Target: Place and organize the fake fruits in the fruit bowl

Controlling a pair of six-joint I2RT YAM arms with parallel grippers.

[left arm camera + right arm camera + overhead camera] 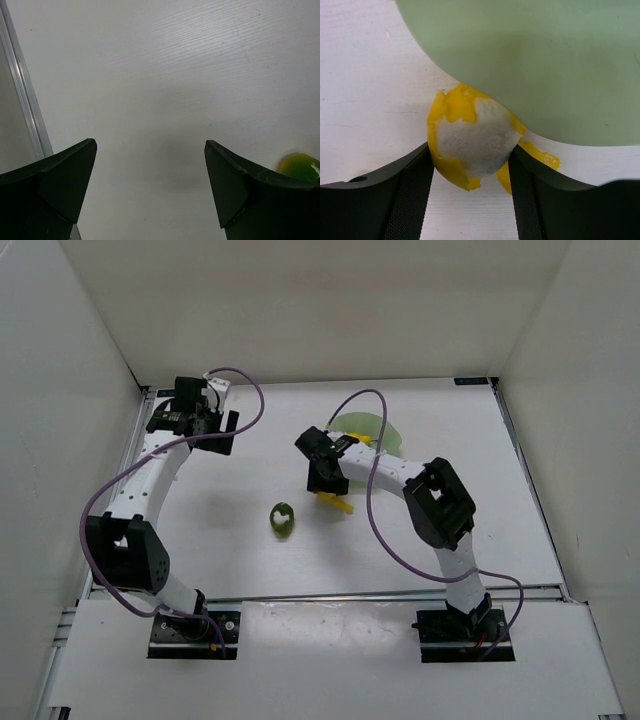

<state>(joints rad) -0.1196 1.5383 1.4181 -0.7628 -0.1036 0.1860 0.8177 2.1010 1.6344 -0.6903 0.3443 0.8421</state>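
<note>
Clamped in the right gripper [470, 156]: yellow-and-white fruit [472, 142], skin ragged around a rough white patch; at the green fruit bowl [545, 65]'s edge. Left gripper [150, 150]: spread apart, empty.

pale green bowl [545, 65], yellow-and-white fruit [470, 142], dark green fruit [282, 519]

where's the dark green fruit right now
In the top view the dark green fruit lies on the table just left of the right gripper holding the yellow-and-white fruit.
</note>
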